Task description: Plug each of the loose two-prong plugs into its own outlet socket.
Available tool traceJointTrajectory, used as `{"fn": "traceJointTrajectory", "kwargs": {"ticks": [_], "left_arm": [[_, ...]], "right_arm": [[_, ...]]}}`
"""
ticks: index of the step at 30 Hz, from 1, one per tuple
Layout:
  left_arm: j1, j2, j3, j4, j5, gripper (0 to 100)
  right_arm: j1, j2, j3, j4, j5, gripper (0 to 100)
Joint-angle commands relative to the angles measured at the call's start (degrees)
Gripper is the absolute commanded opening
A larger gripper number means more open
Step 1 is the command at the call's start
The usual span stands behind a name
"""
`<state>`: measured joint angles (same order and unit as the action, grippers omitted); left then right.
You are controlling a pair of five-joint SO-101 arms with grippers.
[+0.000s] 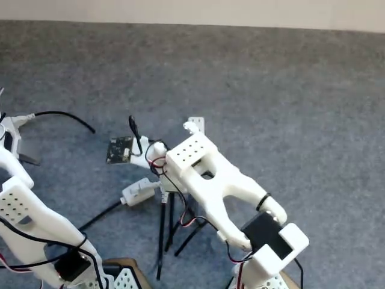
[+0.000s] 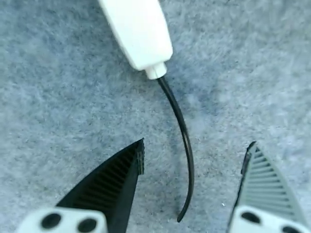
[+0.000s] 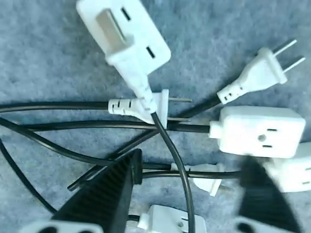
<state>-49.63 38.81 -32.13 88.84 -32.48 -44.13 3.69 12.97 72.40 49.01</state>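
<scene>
My right gripper [image 3: 194, 162] is open and hangs over a tangle of black cords. Below it lie a loose two-prong plug [image 3: 146, 104], a second plug [image 3: 260, 73] with its prongs free, and a small third plug [image 3: 209, 180]. A white outlet socket [image 3: 257, 131] lies beside them, and another outlet block [image 3: 124, 34] has a plug lying over it. My left gripper [image 2: 196, 145] is open, low over the carpet. The free end of a black cord [image 2: 182, 141] lies between its fingers, leading to a white body [image 2: 138, 31]. The right arm [image 1: 204, 168] covers most of the pile in the high view.
Grey carpet [image 1: 289, 90] covers the whole floor, with wide room at the back and right. A white socket [image 1: 139, 191] with a black cord lies in front of the right arm. More socket blocks [image 3: 291, 172] [image 3: 170, 221] sit at the pile's edge. The left arm [image 1: 24, 211] stands at far left.
</scene>
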Motion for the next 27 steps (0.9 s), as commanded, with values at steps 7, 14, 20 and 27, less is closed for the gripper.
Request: {"fn": "traceJointTrajectory", "kwargs": {"ticks": [7, 14, 20, 27], "left_arm": [[0.0, -0.5, -2.0, 0.2, -0.3, 33], [0.0, -0.5, -2.0, 0.2, -0.4, 33], [0.0, -0.5, -2.0, 0.2, -0.4, 33], [0.0, -0.5, -1.9, 0.2, -0.4, 33]], "right_arm": [[-4.4, -3.1, 0.2, -4.0, -0.3, 33.1], [-8.2, -3.0, 0.6, -4.1, -3.0, 32.8], [-8.2, -3.0, 4.1, -6.6, -3.0, 25.2], [-8.7, -2.9, 5.1, -10.7, -3.0, 23.2]]}}
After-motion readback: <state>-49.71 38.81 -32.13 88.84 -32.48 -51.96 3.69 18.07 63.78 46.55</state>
